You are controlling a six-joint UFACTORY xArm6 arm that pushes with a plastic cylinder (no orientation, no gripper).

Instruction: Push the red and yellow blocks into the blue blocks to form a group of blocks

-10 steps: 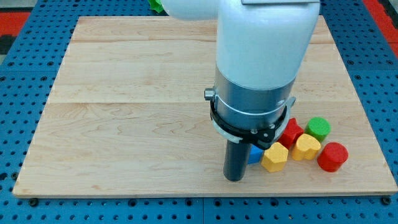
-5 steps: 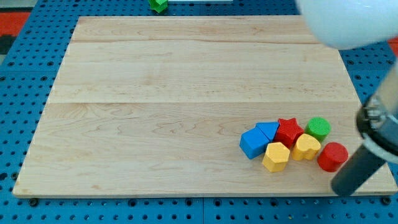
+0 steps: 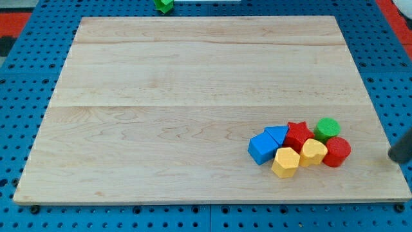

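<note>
Two blue blocks sit together at the lower right of the board: a blue cube (image 3: 261, 149) and a blue wedge-like block (image 3: 277, 135) behind it. A red star (image 3: 297, 135) touches the wedge. A yellow hexagon (image 3: 285, 162) and a second yellow block (image 3: 313, 152) lie along the front. A red cylinder (image 3: 337, 151) touches the second yellow block's right side. A green cylinder (image 3: 327, 128) stands just behind it. My tip (image 3: 394, 158) shows as a dark rod at the view's right edge, right of the red cylinder and apart from it.
A green block (image 3: 163, 5) lies off the board at the view's top, on the blue perforated table (image 3: 26, 96). The wooden board's right edge (image 3: 380, 122) runs close to the cluster.
The arm swung from the blue blocks' left to the view's right and mostly left the view. The red cylinder moved left against the yellow block; the green cylinder shifted slightly.
</note>
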